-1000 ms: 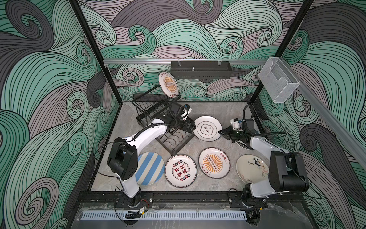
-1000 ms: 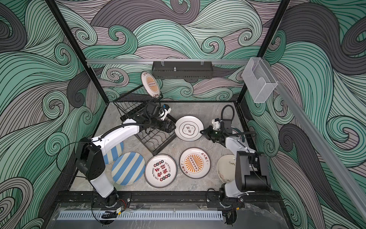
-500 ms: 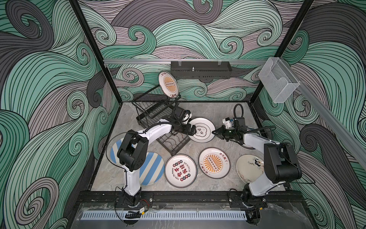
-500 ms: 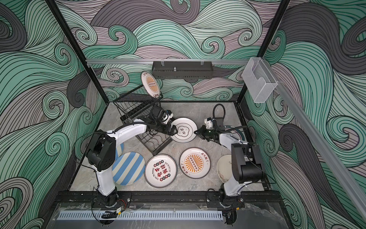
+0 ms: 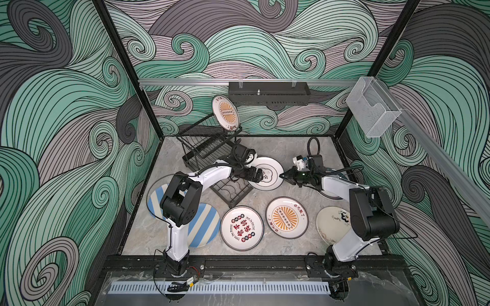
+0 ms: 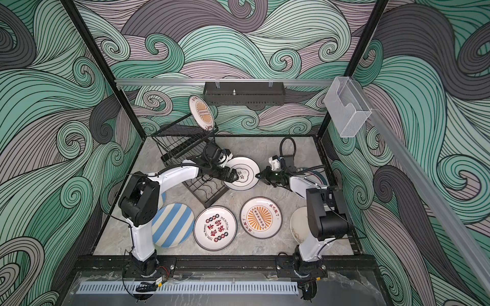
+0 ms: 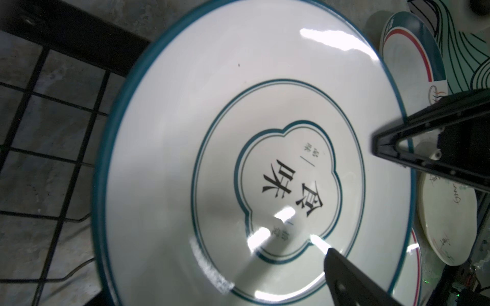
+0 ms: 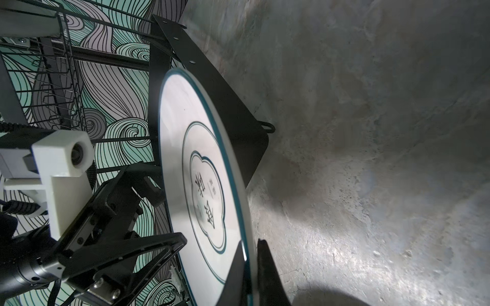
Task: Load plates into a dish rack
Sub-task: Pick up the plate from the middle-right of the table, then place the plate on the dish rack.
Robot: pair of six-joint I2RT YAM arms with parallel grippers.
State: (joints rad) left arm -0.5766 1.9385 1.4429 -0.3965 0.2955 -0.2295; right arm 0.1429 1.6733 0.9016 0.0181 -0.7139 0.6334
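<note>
left gripper (image 5: 256,175) reaches over the right corner of the dish rack (image 5: 209,148) and is open around the teal-rimmed plate (image 5: 274,169): in the left wrist view one finger (image 7: 350,280) is over the printed face, tip near the centre motif, its mate hidden beneath. plate sits clear of the table (image 5: 281,148), roughly level, its left edge overhanging the rack's grid base, its right edge toward the right arm. right gripper (image 5: 283,177) straddles that right rim, one jaw above, one below; the right wrist view shows a thin gap beside the rim, so whether it pinches or merely brackets cannot be told. judgement: the step in hand is a pass of the plate from right arm to left, ahead of racking. done well, the left jaws close first, then the right jaws part fully and back straight out in the plate's own plane before the left arm moves; otherwise the rim drags and the plate twists in the grip. left arm should next tip the plate upright and feed its rim into a free slot, clear of the sunburst plate (image 5: 225,113) standing at the upper tier's far end. other plates (image 5: 241,228) lie flat on the table, apart from both grippers.
</note>
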